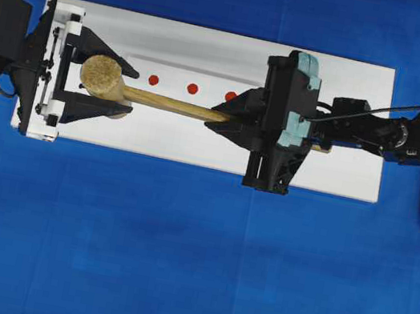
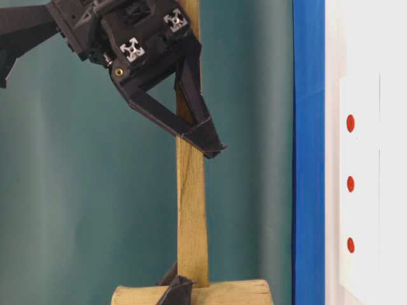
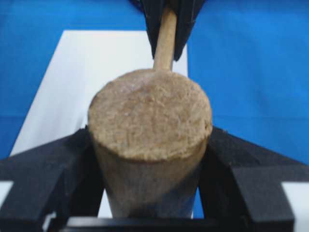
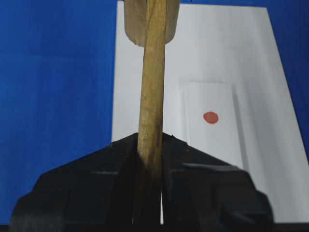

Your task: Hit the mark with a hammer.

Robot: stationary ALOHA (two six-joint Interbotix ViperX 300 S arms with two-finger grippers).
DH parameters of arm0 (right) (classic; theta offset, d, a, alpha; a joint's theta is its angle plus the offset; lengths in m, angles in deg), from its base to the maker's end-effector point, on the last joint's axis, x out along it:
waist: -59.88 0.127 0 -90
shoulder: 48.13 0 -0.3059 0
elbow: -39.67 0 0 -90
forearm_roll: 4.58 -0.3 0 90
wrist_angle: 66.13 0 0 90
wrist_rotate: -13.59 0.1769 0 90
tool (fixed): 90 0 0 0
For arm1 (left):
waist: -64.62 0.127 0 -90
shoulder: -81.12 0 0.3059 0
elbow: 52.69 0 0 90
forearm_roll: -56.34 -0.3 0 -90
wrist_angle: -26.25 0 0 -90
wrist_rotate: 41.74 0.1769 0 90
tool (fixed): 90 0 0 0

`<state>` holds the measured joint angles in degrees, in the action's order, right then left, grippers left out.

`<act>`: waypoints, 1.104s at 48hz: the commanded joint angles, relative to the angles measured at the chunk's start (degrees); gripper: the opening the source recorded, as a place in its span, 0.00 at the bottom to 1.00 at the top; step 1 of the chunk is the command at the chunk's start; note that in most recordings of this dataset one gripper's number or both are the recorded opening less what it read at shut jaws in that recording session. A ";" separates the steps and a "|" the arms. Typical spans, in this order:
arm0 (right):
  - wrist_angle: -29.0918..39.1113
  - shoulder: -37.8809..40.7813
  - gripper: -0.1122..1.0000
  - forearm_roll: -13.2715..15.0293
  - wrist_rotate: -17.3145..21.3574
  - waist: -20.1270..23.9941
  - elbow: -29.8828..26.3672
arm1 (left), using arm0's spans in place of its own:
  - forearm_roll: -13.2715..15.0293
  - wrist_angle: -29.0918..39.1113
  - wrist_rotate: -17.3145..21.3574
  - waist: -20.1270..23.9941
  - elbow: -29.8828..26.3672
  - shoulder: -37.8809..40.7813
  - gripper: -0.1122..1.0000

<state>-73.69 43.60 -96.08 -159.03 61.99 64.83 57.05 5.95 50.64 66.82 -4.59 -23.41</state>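
Your left pincer (image 3: 149,193) is clenched around the mallet head (image 3: 149,121), a black finger (image 3: 46,166) pressed against each side of it, so the hammer (image 1: 155,99) hangs above the board between your two arms. Nearest the left wrist camera is the head's end face: a round, rough, fibrous disc of pale wood, with the smoother curved barrel dropping away under it.

The risk starts here. You hold one rigid tool at both ends, and if either arm swings while the other stays clamped, the handle (image 4: 152,96) will likely twist in the grip or the arms will strain against each other. I judge the left pincer has to let go before any strike.

Beyond the head, the long, straight, squared handle runs to your right pincer (image 4: 149,169), which is clenched on it well along its length. That wood looks smooth and finely grained, so a hard swing could let it slip or rotate between the flat black fingers.

Off to one side of the handle lie three red marks (image 1: 192,88), small flat dots on a white strip atop the glossy white board (image 1: 339,163). Swing without lining up and the thick head may land between dots. Farthest out is the blue cloth (image 1: 175,265), matte and soft.
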 commanded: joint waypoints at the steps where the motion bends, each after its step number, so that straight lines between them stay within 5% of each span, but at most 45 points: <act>1: 0.00 -0.70 0.13 0.35 -0.26 0.26 -2.02 | 0.09 0.26 -0.35 0.26 -1.49 -0.26 0.51; 4: -0.18 -0.70 0.21 0.35 -0.18 0.18 -2.02 | 0.18 0.62 -0.35 0.26 -1.58 -0.26 0.51; 19: -5.45 -0.79 0.95 0.44 -1.58 0.53 -1.58 | 0.26 1.14 -2.72 0.26 -2.20 -0.53 0.51; 25: -5.54 -0.88 0.92 0.44 -2.29 0.62 -1.67 | 0.26 1.14 -6.86 0.26 -2.37 -0.79 0.50; 31: -5.54 -0.79 0.94 0.44 -2.46 0.70 -1.49 | 0.26 1.23 -14.85 0.26 -3.08 -0.79 0.50; 53: -5.89 -0.53 0.93 0.44 -3.43 0.70 -0.26 | 0.18 1.32 -56.95 -0.26 -3.87 -1.05 0.51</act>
<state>-79.32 43.52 -95.81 -162.28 62.60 65.00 57.22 7.71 -2.45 66.73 -6.79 -23.32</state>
